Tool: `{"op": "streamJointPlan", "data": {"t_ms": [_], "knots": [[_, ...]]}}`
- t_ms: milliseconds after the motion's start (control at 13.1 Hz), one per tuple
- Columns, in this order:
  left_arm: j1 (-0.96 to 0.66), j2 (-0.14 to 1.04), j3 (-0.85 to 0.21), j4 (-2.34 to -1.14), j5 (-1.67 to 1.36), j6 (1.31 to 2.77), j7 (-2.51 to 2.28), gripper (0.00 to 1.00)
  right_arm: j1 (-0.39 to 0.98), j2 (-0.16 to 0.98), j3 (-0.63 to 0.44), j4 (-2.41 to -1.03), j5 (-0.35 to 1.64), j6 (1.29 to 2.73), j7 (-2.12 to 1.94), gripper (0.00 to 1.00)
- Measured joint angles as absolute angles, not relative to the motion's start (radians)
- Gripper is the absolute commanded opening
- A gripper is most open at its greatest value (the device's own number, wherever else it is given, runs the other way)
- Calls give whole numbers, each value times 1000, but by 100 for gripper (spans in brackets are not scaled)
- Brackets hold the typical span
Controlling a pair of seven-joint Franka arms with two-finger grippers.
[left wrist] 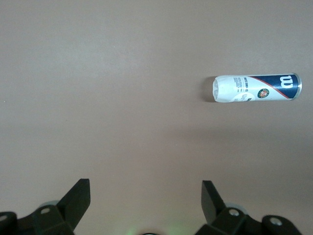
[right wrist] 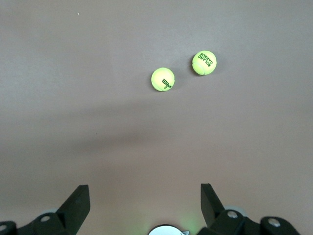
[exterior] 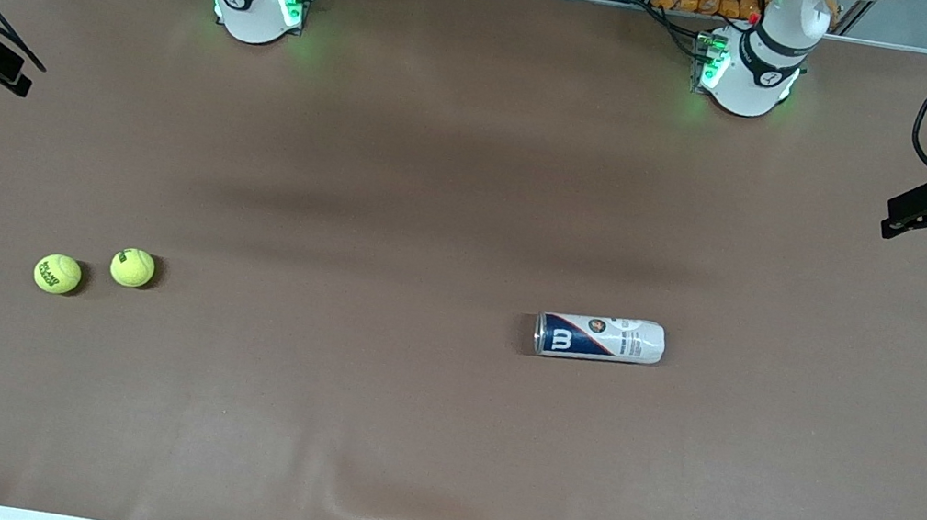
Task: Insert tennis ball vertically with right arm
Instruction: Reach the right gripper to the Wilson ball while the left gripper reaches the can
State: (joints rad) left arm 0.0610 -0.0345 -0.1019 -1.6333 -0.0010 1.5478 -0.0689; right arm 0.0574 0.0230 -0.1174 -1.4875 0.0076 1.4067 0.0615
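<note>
My right gripper (right wrist: 142, 208) hangs over the table (exterior: 436, 200), jaws wide, empty; two tennis balls (right wrist: 163, 79) (right wrist: 204, 62) lie well clear of them. My left gripper (left wrist: 145, 205), equally wide, alone sees the can (left wrist: 257, 88) lying sideways.

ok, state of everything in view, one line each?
Ball can: lying on its side on the table, nothing holding it.
Tennis ball: loose on the table, toward the right arm's end.
Second tennis ball: loose beside the first, apart from it.
Right gripper: open, empty, up over bare table.
Left gripper: open, empty, up over bare table.
</note>
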Motion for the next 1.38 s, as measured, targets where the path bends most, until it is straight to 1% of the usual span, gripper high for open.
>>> {"op": "streamJointPlan", "data": {"t_ms": [382,535,764,917,1070,1223,1376], "knots": [[54,-18,-108,-1633,-1,1548,-68,100,40,49,-115,-1492,11,1410,59,100],[43,-6,-113,-1632,-1,1548,-66,100,57,102,-107,-1504,14,1440,54,100],[26,29,-135,-1627,7,1549,-65,100,85,224,-101,-1515,14,1547,55,100],[23,69,-182,-1609,42,1550,-64,100,82,272,-105,-1514,14,1585,45,100],[8,119,-220,-1582,62,1554,-64,100,75,278,-110,-1515,14,1601,29,100],[-28,177,-228,-1553,70,1572,-64,100,56,277,-113,-1525,14,1639,21,100],[-74,230,-230,-1539,102,1606,-64,100,36,278,-114,-1575,14,1694,-8,100]]}}
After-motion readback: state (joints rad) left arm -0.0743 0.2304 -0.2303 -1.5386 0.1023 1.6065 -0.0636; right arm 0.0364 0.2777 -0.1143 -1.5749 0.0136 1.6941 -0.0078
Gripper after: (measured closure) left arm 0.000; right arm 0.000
